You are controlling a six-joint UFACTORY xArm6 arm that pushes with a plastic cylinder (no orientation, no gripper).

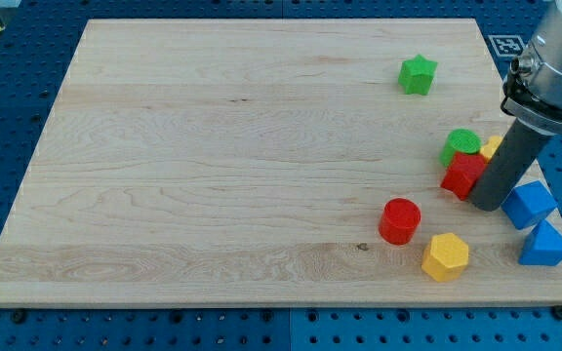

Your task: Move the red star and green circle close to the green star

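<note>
The green star [418, 74] lies near the view's top right of the wooden board [213, 166]. The green circle [461, 144] sits well below it, near the right edge. The red star [463, 175] touches the green circle's lower side. My tip [487, 205] stands right against the red star's right side, at its lower right. The dark rod hides part of a yellow block [493, 147] behind it.
A red circle [399, 219] and a yellow hexagon [445, 256] lie at the view's lower right. Two blue blocks [529, 204] [544, 244] sit by the right edge, just right of my tip. The board's right edge is close.
</note>
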